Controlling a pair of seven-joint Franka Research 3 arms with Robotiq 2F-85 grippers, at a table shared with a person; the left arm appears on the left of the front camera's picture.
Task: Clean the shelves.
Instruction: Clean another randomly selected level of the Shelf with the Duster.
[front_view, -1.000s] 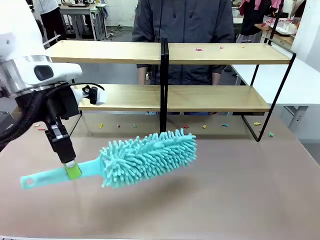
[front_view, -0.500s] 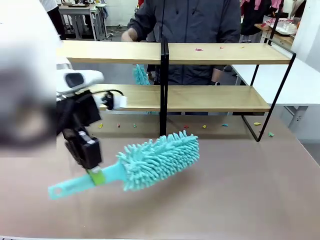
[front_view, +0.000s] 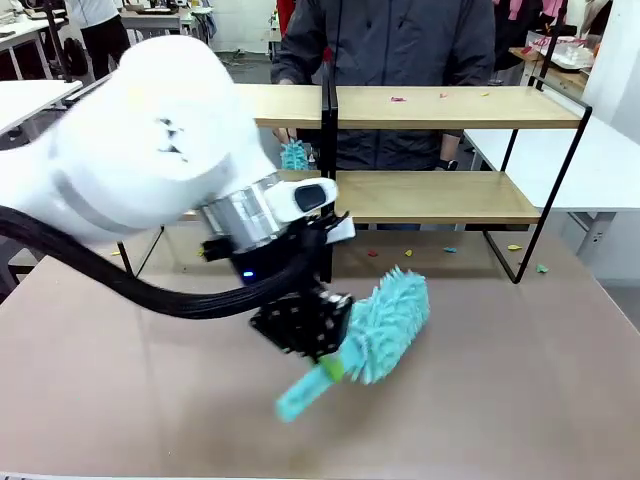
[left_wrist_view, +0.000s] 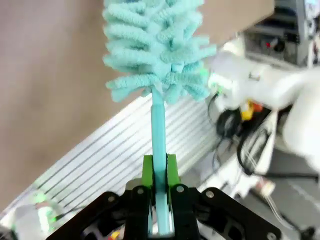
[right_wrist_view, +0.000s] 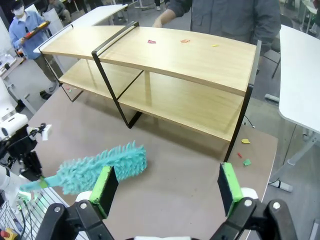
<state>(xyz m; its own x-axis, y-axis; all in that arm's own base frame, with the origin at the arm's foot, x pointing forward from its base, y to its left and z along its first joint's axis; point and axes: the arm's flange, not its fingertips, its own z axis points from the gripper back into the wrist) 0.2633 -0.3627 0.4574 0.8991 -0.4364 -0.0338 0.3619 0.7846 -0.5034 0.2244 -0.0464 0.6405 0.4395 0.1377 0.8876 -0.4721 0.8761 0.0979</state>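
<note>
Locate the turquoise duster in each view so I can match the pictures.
Front view: duster lower centre, handle clamped in the left pincer, head tilted up and right.
Left wrist view: duster head top centre, handle running down into the pincer.
Right wrist view: duster lower left, above the brownish tabletop.
Shared landmark: that tabletop, behind the duster in every view.

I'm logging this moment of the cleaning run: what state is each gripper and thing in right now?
left gripper: shut on the duster, by its handle.
right gripper: open, empty.
duster: held, fluffy head angled upward.
shelves: standing upright, top board littered with small scraps.
</note>
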